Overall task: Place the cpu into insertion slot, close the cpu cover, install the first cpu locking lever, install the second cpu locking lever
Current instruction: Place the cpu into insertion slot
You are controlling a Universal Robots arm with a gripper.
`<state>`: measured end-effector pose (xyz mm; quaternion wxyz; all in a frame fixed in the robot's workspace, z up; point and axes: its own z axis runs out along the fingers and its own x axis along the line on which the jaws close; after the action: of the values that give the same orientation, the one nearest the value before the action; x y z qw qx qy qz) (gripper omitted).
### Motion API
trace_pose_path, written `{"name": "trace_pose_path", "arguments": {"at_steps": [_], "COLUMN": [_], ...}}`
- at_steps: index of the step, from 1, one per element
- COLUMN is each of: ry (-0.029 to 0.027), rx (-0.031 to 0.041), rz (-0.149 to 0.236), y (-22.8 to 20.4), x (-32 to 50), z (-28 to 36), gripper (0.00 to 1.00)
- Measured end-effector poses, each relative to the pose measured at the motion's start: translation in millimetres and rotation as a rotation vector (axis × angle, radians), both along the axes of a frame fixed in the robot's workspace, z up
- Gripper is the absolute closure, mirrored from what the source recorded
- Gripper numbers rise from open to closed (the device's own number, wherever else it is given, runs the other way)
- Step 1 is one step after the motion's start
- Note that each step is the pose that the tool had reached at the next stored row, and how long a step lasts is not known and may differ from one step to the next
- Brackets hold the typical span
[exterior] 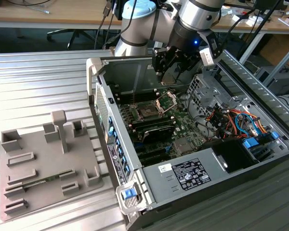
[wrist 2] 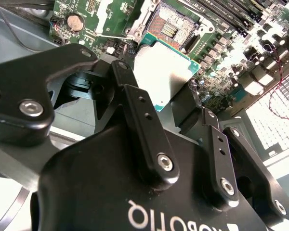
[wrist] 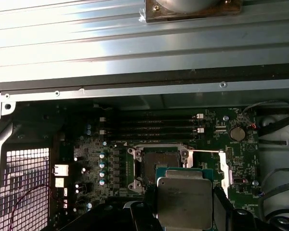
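Cpu pinched between the jaws, hanging above the bare socket.

In the exterior view the arm reaches into the open computer case, which lies on the ribbed metal table. It holds the chip over the motherboard, clear of it. The jaws press on two opposite edges of the chip, and its silvery top shows in both wrist views. The cpu cover stands tilted open beside the socket. A grey fixture tray sits at the exterior view's left, apart from the case.
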<state>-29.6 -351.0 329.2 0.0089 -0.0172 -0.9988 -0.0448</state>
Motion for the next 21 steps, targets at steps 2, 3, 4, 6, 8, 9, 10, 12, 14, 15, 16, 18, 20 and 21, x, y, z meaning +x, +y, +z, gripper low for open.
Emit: {"name": "trace_pose_path", "arguments": {"at_steps": [2,3,4,6,8,9,10,12,14,15,16,18,20,21], "ry": [-0.0001,0.0000,-0.0001,0.0000,-0.0001,0.0000,0.0000,0.0000,0.0000,0.0001,0.0000,0.0000,0.0000,0.0000], "rx": [0.0000,0.0001,0.0001,0.0000,0.0001,0.0001,0.0000,0.0000,0.0000,0.0000,-0.0001,0.0000,0.0000,0.0000], "rz": [-0.001,-0.006,-0.014,-0.038,-0.060,-0.066,-0.072,-0.083,-0.095,-0.100,-0.106,-0.117,-0.127,-0.132], "y": [0.0,0.0,0.0,0.0,0.0,0.0,0.0,0.0,0.0,0.0,0.0,0.0,0.0,0.0], "x": [0.0,0.0,0.0,0.0,0.0,0.0,0.0,0.0,0.0,0.0,0.0,0.0,0.0,0.0], "z": [0.0,-0.1,-0.1,-0.2,-0.3,-0.3,-0.3,-0.4,-0.4,-0.5,-0.5,-0.7,-0.8,-0.9], "gripper": [0.45,0.45,0.45,0.45,0.45,0.45,0.45,0.45,0.45,0.45,0.45,0.45,0.45,0.45]}}
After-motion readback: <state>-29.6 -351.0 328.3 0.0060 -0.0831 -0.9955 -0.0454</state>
